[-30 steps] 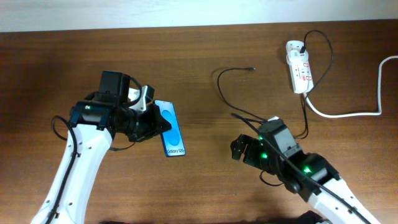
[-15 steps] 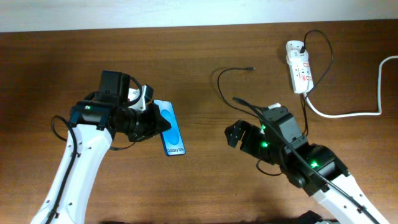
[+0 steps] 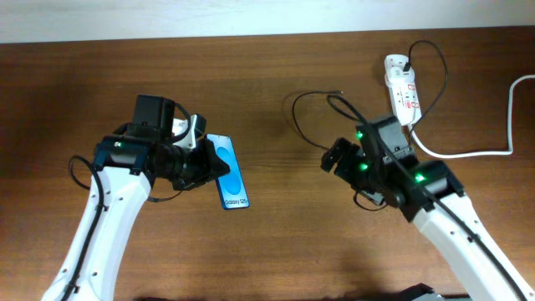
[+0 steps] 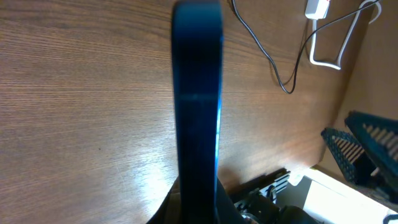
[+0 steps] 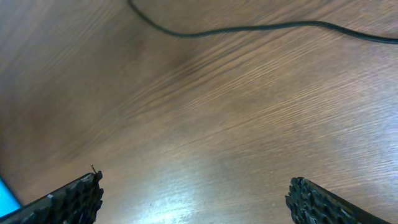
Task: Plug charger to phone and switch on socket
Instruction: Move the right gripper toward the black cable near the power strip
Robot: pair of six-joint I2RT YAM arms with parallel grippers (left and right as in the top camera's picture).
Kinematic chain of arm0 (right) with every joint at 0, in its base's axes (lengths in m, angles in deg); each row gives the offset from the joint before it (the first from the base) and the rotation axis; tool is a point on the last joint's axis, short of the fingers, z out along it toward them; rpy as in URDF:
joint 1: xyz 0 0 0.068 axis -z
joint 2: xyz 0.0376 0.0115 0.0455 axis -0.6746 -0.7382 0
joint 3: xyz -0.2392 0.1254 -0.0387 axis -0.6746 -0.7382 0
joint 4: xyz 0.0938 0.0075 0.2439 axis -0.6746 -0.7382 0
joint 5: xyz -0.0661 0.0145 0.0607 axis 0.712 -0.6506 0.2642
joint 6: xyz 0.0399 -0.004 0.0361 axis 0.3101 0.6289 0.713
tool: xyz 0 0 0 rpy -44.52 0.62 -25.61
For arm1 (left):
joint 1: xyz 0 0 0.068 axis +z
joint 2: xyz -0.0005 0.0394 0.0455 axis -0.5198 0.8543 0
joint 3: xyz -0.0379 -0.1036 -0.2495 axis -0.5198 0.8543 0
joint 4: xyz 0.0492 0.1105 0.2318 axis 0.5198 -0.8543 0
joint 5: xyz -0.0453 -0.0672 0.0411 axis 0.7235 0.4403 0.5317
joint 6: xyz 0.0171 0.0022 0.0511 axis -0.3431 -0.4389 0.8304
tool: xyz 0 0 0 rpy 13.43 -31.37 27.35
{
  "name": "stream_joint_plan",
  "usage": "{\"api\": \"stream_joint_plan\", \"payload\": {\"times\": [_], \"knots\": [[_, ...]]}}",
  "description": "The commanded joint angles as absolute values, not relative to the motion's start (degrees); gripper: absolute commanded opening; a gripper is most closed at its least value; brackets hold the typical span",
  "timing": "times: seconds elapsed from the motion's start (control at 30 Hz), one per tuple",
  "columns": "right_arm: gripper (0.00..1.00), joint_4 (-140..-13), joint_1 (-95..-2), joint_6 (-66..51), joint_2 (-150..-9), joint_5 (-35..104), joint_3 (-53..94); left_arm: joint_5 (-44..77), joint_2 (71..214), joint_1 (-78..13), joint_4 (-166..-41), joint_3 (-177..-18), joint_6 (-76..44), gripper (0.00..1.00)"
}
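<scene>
Well, the left tool (image 3: 203, 163) is clamped on the phone (image 3: 231, 174), which looks stiff and slick. Right of the phone, the right tool (image 3: 336, 155) hangs wide open and empty near the limp, light charger (image 3: 330, 92), probably best pinched just behind its tip.

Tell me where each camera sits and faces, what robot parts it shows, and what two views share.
Overhead: fixed above, looking straight down at the table; both arms show, left gripper shut on the phone, right gripper open beside the charger.
Left wrist: on the left arm, looking across the table; the edge-on phone fills the middle, its fingers barely showing at the bottom.
Right wrist: on the right arm, facing the tabletop; its spread fingertips show at the bottom corners.
Shared: the charger crosses all three views.
</scene>
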State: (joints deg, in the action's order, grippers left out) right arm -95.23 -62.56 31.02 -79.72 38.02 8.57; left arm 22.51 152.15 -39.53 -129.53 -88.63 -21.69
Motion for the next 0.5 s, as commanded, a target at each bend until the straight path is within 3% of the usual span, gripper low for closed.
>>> {"api": "stream_joint_plan", "payload": {"times": [0.0, 0.37, 0.47], "knots": [[0.94, -95.2, -59.5, 31.0, -82.8, 37.6, 10.4, 23.1, 150.5, -39.4, -129.2, -89.1, -22.2, 0.00], [0.91, -95.8, -58.1, 29.7, -97.9, 38.2, 24.3, 23.1, 150.5, -39.4, -129.2, -89.1, -22.2, 0.00], [0.86, -95.9, -56.8, 30.5, -105.8, 38.1, 30.8, 23.1, 150.5, -39.4, -129.2, -89.1, -22.2, 0.00]]}}
